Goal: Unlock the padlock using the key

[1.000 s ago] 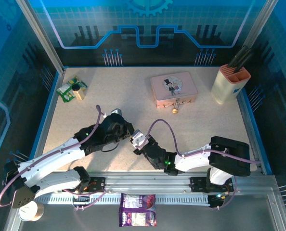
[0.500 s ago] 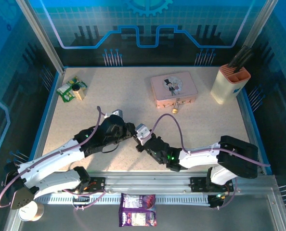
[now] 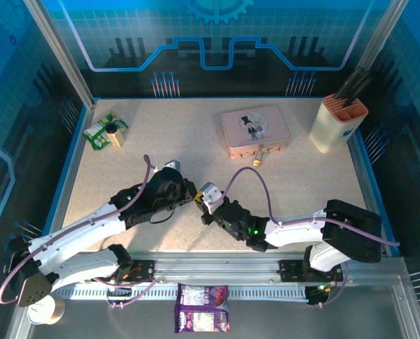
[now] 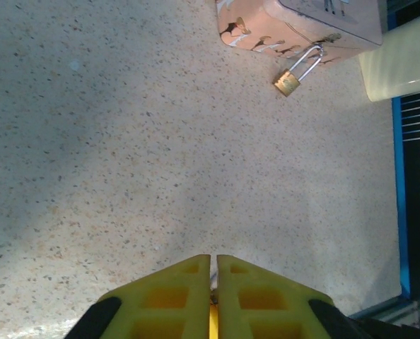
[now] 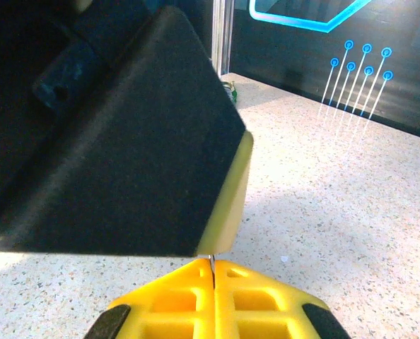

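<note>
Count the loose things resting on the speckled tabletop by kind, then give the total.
Pink tin: 1
Brass padlock: 1
Knife block: 1
Green packet: 1
Small bottle: 1
Total: 5

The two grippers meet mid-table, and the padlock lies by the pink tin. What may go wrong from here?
1. The key, seemingly the thin sliver pinched at the very tips of the shut right gripper, may slip with the left gripper so close.
2. The padlock lies unheld at the tin; it may swing away when pushed.
</note>
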